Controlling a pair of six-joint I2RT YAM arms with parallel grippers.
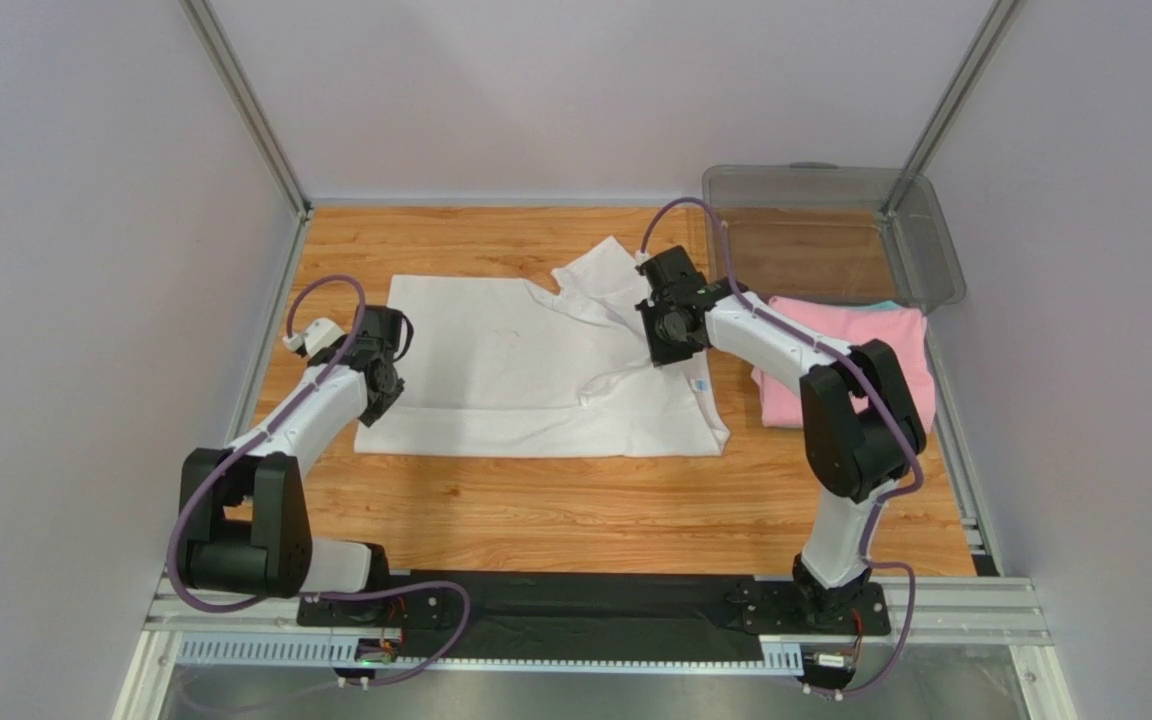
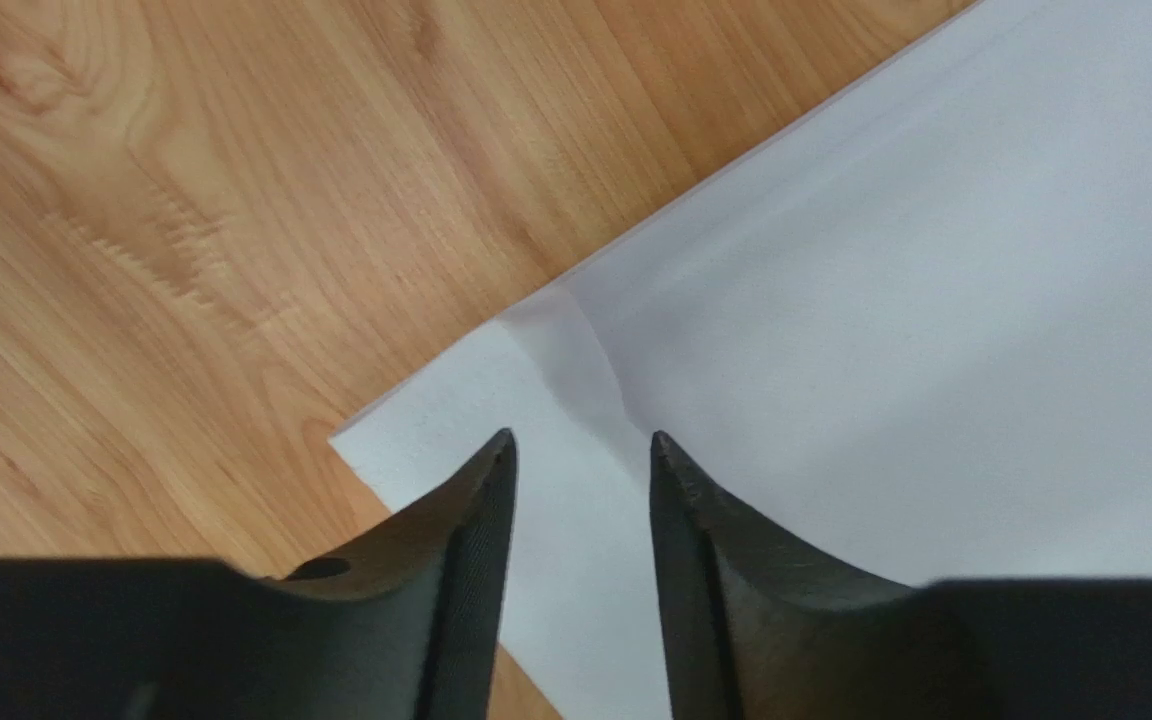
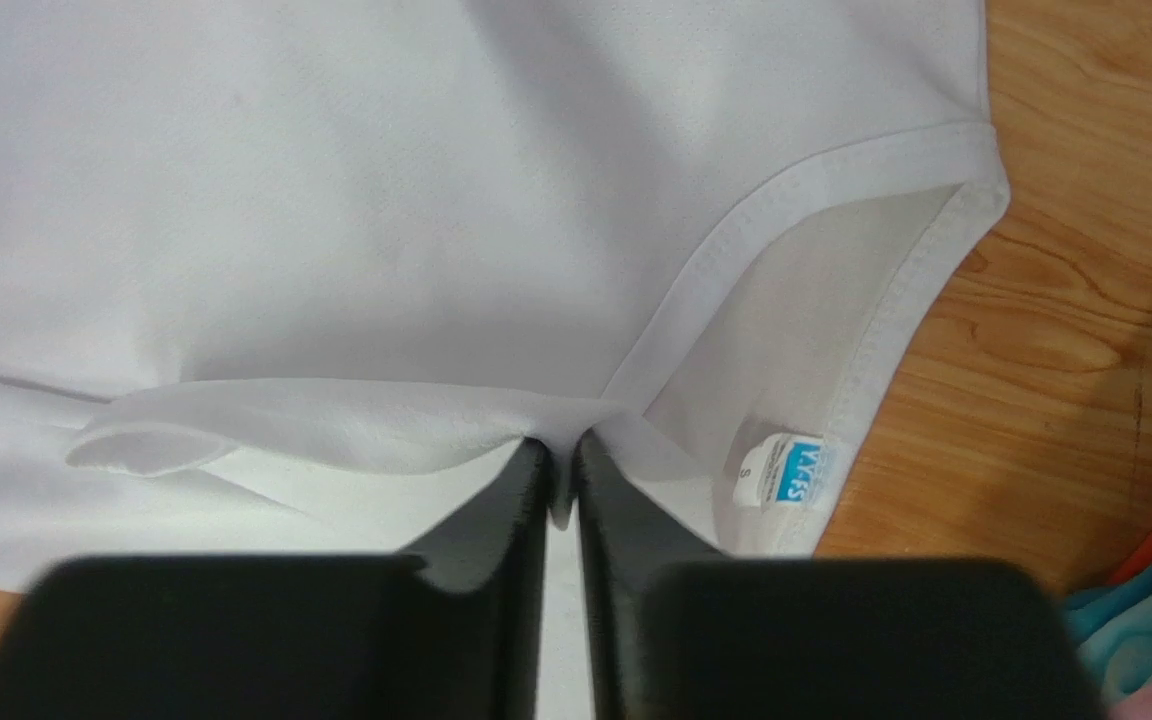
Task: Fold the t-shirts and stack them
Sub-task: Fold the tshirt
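The white t-shirt [image 1: 537, 375] lies partly folded on the wooden table, one sleeve lying loose at the back. My left gripper [image 1: 382, 383] stands open over its left corner [image 2: 432, 428], and the cloth lies flat beneath the fingers, not pinched. My right gripper [image 1: 672, 338] is shut on a raised fold of the white t-shirt [image 3: 387, 225] beside the collar, near the blue tag [image 3: 785, 473]. A folded pink t-shirt [image 1: 905, 353] lies at the right under the right arm. A teal t-shirt [image 3: 1138, 630] shows as a sliver beside it.
A clear plastic bin [image 1: 838, 225] lies at the back right corner, just behind the pink shirt. Bare wooden tabletop [image 1: 582, 503] runs between the white shirt and the arm bases. Grey walls close in the left, back and right sides.
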